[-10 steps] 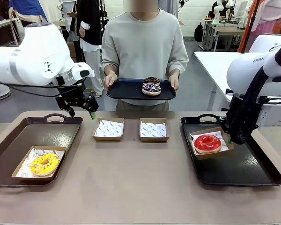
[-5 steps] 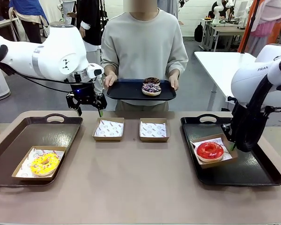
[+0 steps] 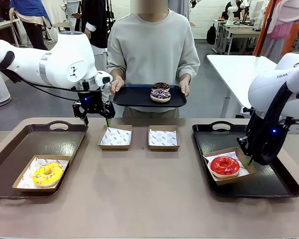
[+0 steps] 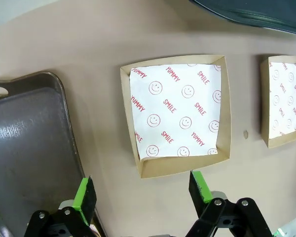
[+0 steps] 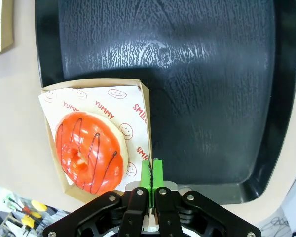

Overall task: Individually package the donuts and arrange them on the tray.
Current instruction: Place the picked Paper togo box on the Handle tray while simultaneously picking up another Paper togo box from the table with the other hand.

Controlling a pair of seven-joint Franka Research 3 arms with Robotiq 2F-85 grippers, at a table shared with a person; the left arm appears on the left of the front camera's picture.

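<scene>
The yellow donut point(image 3: 47, 174) lies in a paper box on the left tray point(image 3: 20, 144). In its own box point(image 5: 145, 106), the red donut point(image 3: 224, 166) point(image 5: 89, 150) sits on the right tray point(image 3: 269, 181). My right gripper point(image 3: 249, 160) point(image 5: 151, 170) is shut on that box's side wall. A person holds a dark tray point(image 3: 132, 95) carrying the brown donut point(image 3: 161, 86) and the purple donut point(image 3: 160, 94). My left gripper point(image 3: 95, 113) point(image 4: 142, 186) hangs open above the left empty box point(image 3: 115, 137) point(image 4: 177, 113).
A second empty lined box point(image 3: 163, 138) point(image 4: 286, 101) stands beside the first at the table's middle. The person stands close at the far edge. Bare tabletop point(image 3: 139, 189) spreads between the two trays.
My left gripper has swung right, from above the left tray's far edge to over the left empty box. My right gripper has dragged the red donut's box right and nearer on the tray.
</scene>
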